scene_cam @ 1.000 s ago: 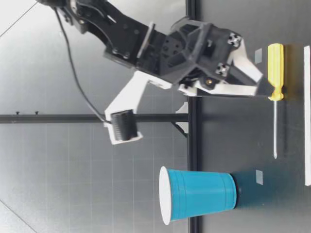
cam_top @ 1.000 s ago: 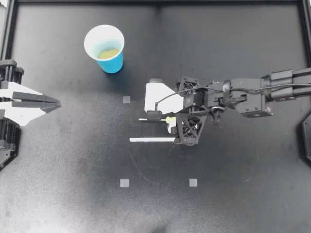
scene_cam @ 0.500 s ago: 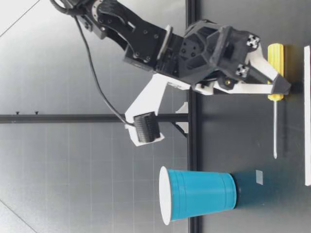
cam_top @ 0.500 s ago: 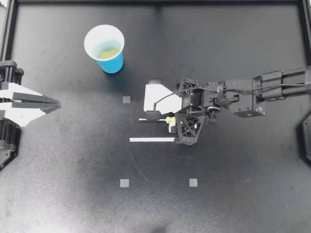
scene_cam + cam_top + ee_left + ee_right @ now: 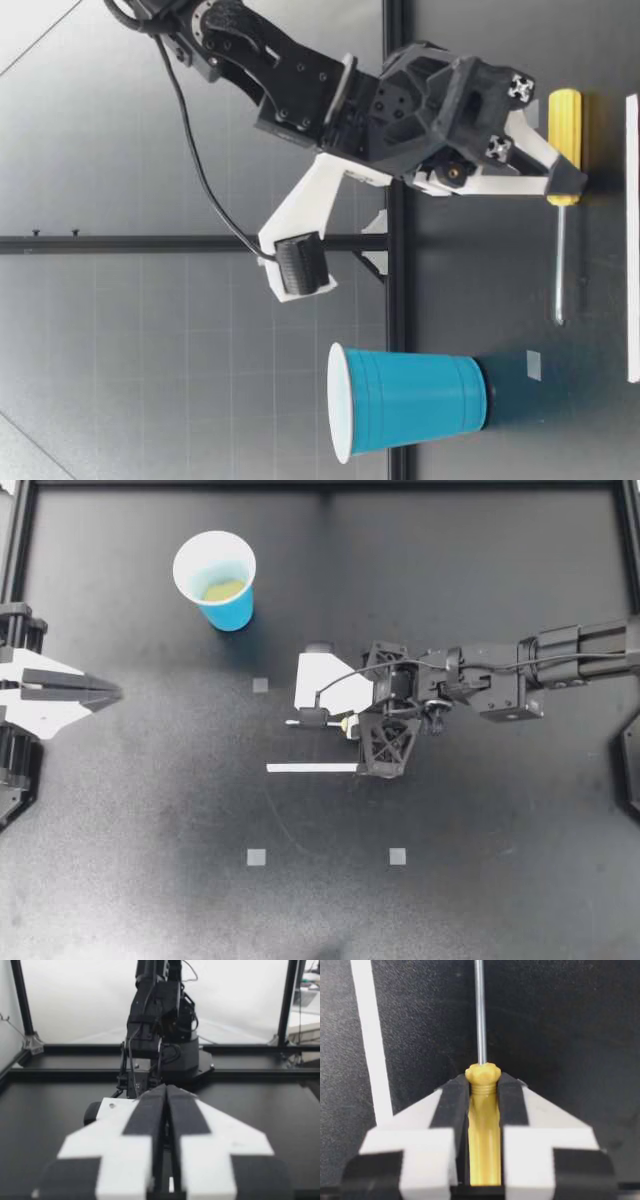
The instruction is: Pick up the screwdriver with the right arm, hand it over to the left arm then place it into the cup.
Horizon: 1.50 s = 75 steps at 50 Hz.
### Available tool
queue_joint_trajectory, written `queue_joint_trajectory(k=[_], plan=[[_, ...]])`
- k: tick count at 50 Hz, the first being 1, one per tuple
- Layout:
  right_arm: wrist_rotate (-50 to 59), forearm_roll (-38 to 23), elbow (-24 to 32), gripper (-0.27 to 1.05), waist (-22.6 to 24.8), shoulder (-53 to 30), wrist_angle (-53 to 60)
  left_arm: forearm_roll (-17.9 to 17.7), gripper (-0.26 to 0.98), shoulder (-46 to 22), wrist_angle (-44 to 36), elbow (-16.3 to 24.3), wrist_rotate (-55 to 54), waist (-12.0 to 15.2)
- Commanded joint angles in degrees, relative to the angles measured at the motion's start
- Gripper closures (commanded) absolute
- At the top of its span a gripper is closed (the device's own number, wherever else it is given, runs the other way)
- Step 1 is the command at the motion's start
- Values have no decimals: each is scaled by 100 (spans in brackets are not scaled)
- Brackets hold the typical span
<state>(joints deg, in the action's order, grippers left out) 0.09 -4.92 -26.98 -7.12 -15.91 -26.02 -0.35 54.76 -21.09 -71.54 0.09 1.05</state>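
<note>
The screwdriver has a yellow handle [image 5: 346, 723] and a thin metal shaft [image 5: 296, 722], and lies near the table's middle. My right gripper [image 5: 350, 730] reaches down over it and is shut on the handle. In the right wrist view both pads [image 5: 452, 1105] press the handle [image 5: 484, 1125], with the shaft [image 5: 480, 1010] pointing straight ahead. The low view shows the fingertips [image 5: 566, 183] at the handle's [image 5: 566, 118] shaft end, low over the table. The blue cup [image 5: 215, 578] stands upright at the back left. My left gripper [image 5: 105, 692] waits shut at the left edge, holding nothing [image 5: 166, 1095].
A white strip [image 5: 312, 768] lies flat on the table just in front of the screwdriver and shows beside the gripper [image 5: 367, 1035]. Small grey squares [image 5: 256, 857] mark the black table. A black frame [image 5: 320, 485] borders the table.
My right gripper's fingers have gone from wide open to shut on the yellow handle. The shaft has shifted slightly. The left arm has not moved.
</note>
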Motion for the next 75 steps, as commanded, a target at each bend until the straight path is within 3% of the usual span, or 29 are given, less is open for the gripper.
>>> queue_joint_trajectory(k=[1,8,18,31,36,49,75], plan=[[9,97,18,71,-44,422,62,-26,57,-202,-237,53,0,9],[26,466,-360,71,44,1002,712,-97,39,-642,-633,70,-26,9],[246,861,-1310,71,308,1802,2584,-114,10,-1371,-1125,167,-62,9],[932,853,-2285,71,519,2268,6038,-105,7,-2505,-2461,422,-70,9],[993,773,-2276,71,536,2171,6592,-123,7,-2979,-2909,606,-70,9],[967,431,-1731,71,606,1846,6618,-158,7,-3788,-3366,1143,-88,9],[914,229,-1354,71,580,1626,6609,-79,7,-4017,-3533,1406,-466,9]])
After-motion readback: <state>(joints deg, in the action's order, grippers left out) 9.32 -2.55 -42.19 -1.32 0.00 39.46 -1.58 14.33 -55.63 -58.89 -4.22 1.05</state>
